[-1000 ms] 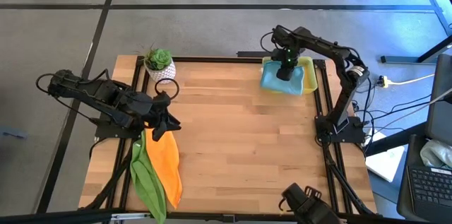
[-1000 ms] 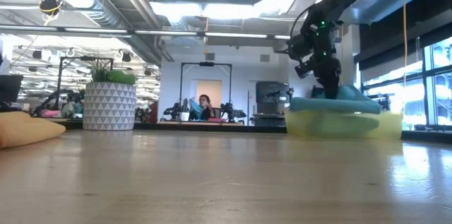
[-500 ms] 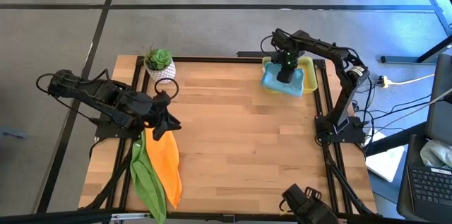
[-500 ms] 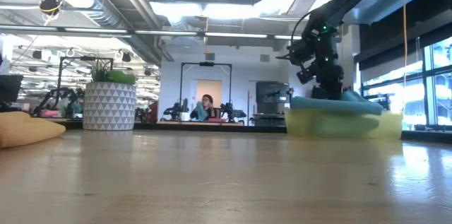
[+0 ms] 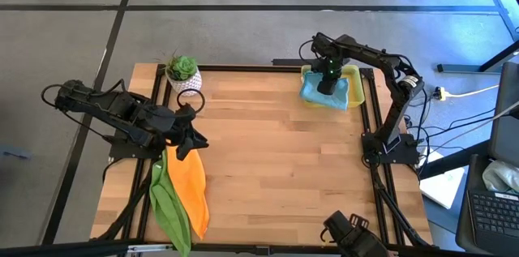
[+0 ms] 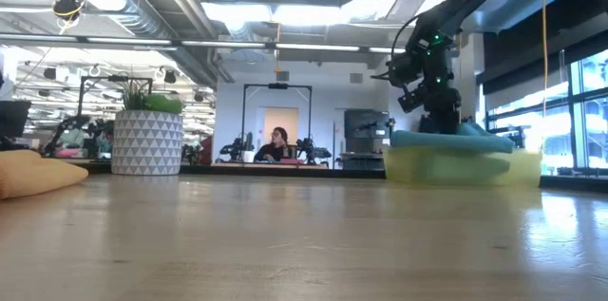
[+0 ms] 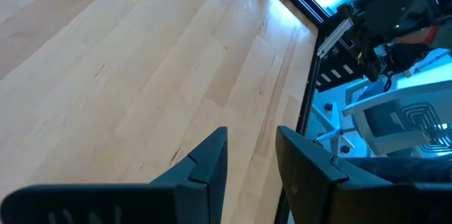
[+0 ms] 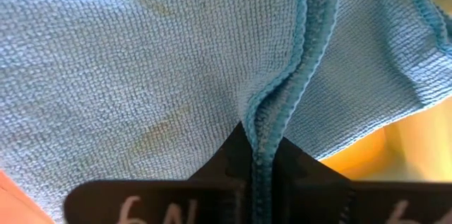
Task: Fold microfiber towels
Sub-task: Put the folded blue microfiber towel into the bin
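Right gripper (image 5: pixel 327 79), at the table's far right, pinches shut on the hemmed edge of the light blue towel (image 5: pixel 326 92) heaped directly beneath it in the yellow tray (image 5: pixel 355 78), while the left gripper (image 5: pixel 191 134), part open and empty, waits far off.

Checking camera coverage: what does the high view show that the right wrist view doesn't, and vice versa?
High view only: the left gripper open beside the orange towel and green towel, the potted plant, the whole table. Right wrist view only: the right gripper shut on the blue towel's hemmed edge. Both: that blue towel in the yellow tray.
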`<state>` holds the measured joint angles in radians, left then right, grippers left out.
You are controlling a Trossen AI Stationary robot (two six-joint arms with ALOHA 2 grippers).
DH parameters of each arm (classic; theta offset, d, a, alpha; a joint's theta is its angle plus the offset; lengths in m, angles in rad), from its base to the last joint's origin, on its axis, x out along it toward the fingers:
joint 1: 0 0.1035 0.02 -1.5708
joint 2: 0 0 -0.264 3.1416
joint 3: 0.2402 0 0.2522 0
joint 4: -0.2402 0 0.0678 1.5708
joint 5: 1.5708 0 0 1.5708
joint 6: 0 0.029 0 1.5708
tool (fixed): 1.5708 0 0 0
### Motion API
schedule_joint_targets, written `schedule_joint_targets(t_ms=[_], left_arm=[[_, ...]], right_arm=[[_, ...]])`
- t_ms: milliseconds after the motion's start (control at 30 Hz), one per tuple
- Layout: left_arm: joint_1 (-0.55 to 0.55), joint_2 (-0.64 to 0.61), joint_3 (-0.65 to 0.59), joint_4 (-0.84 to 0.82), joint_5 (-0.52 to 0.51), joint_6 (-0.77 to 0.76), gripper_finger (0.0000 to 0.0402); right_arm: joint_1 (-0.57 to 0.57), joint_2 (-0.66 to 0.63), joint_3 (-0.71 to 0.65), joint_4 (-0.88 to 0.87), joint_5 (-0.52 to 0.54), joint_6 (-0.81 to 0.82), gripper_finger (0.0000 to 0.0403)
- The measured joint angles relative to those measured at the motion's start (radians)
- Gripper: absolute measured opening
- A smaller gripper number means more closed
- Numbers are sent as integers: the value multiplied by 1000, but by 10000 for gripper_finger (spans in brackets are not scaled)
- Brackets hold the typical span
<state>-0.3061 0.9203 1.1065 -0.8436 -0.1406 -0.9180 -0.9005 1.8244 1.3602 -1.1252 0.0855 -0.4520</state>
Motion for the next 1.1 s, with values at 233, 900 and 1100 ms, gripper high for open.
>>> schedule_joint_targets(t_ms=[233,900,1100], left_arm=[[0,0,0,0,-32,-2,112],[-2,0,0,15,-26,-22,112],[-2,0,0,15,-26,-16,112]], right_arm=[[0,0,0,10,0,0,13],[-20,0,1,95,239,-154,34],[-18,0,1,110,211,-159,43]])
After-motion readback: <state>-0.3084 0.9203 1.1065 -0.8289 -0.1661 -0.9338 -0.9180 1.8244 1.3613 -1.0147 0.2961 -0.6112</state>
